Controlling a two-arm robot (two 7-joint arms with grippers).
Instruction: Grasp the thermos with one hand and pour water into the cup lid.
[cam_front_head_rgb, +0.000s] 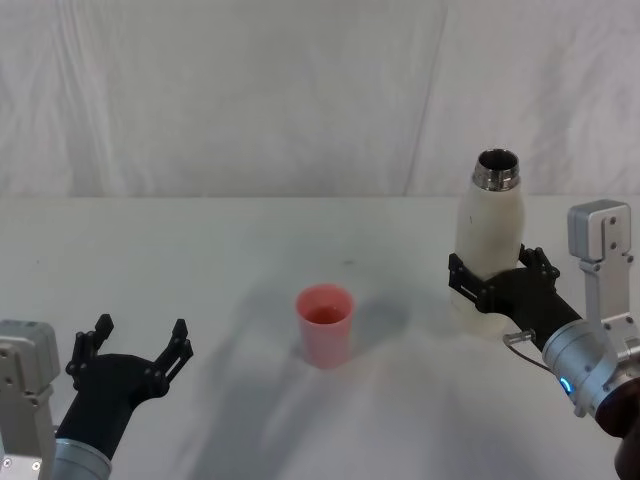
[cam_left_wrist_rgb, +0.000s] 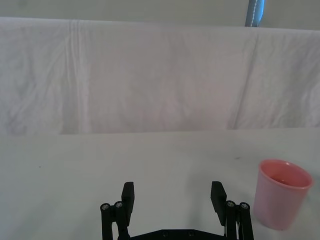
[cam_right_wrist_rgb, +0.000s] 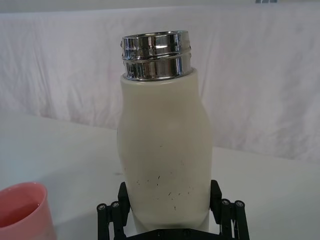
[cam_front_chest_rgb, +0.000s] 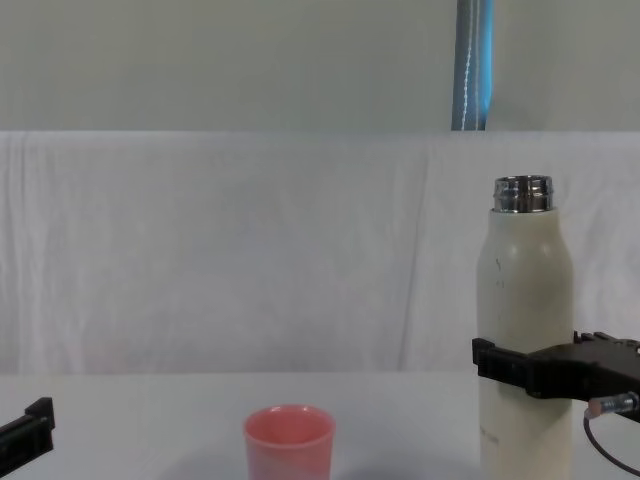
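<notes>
The jaws of the right gripper (cam_front_head_rgb: 497, 282) are clamped on the lower body of the thermos (cam_front_head_rgb: 490, 225), one black finger on each side of the cream-white wall, as the right wrist view confirms. The thermos stands upright on the right side of the desk (cam_front_head_rgb: 200, 270), uncapped, its steel neck open at the top; whether its base touches the desk or is just clear of it cannot be told. The jaws of the left gripper (cam_front_head_rgb: 140, 352) are spread apart and hold nothing; this gripper is parked low at the left of the desk, well apart from the cup lid (cam_front_head_rgb: 325, 322). The cup lid stands upright near the centre of the desk, between the two grippers and apart from the thermos. Handling: the thermos is rigid, and its matte wall should give fair friction, but it is tall and probably heavy if filled, so a low hold leaves much mass above the jaws and it may swing or slip when tilted; a hold nearer mid-body would be steadier. The cup lid is small, light plastic, likely to tip or slide if the neck strikes it, so pour from just above the rim without contact. Count: one thermos, one cup lid, two grippers.
</notes>
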